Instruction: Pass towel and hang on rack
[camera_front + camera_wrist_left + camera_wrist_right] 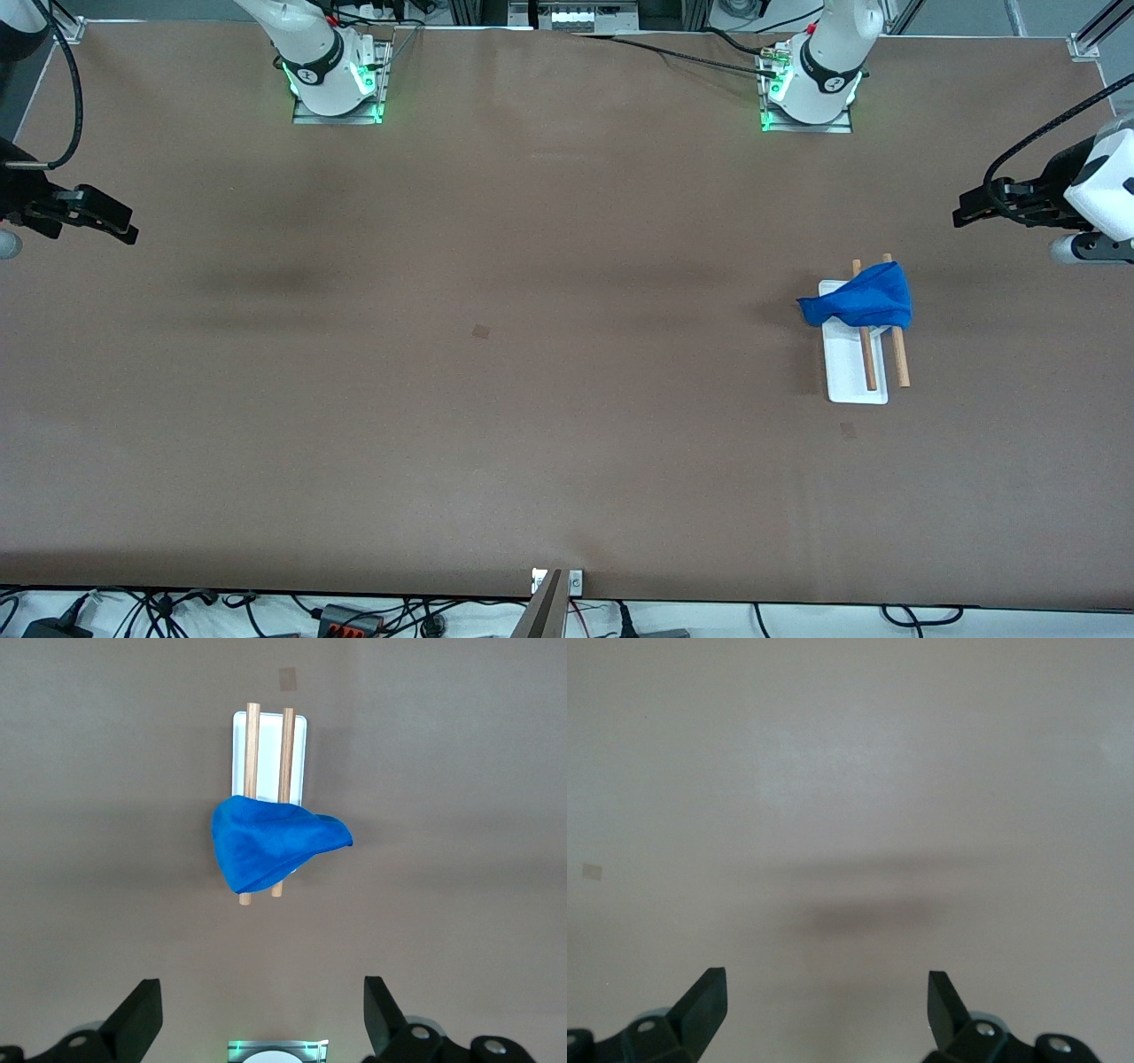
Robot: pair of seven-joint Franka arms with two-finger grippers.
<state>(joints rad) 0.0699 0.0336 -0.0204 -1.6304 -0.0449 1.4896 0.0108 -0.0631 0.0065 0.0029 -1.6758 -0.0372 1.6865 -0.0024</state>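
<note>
You have a wide, flat brown table surface (496, 425) filling the front view. On it sit 2 small darker brown square patches — one (481, 331) near the middle of the table, another (848, 431) toward the left arm's end, nearer the front camera. At the table's near edge stands a small silver metal bracket (557, 581). Below that edge, black cables (159, 611) trail over a white floor — with a dark box with orange parts (352, 625) among them.

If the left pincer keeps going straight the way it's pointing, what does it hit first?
Probably the blue towel draped over the rack: it sits dead ahead of the open left pincer, though depth is hard to judge.
</note>
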